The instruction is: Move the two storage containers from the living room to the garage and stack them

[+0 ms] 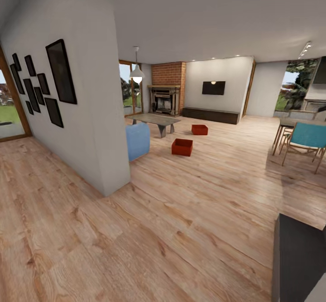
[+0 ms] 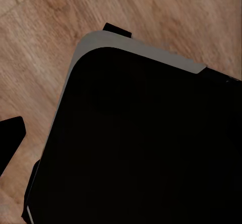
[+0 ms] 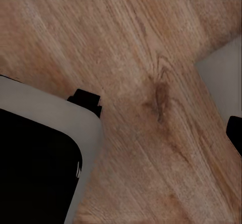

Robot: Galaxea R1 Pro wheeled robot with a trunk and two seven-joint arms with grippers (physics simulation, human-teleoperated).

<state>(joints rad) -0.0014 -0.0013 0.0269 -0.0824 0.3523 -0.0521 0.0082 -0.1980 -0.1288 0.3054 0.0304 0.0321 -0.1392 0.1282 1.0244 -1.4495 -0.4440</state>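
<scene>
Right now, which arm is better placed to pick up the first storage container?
Neither yet. Both storage containers, nearer and farther, sit far across the wood floor. They lie nearly straight ahead, the nearer only slightly right of centre, favouring no side; drive closer first.

Place: home living room.
Evidence: brick fireplace (image 1: 168, 80), wall TV (image 1: 213, 87), blue sofa (image 1: 137, 140), plank floor (image 1: 181, 211) were visible.

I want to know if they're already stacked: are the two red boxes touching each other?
Apart. In the head view, the nearer container and the farther container sit separately, with a clear strip of light wood floor between them.
</scene>
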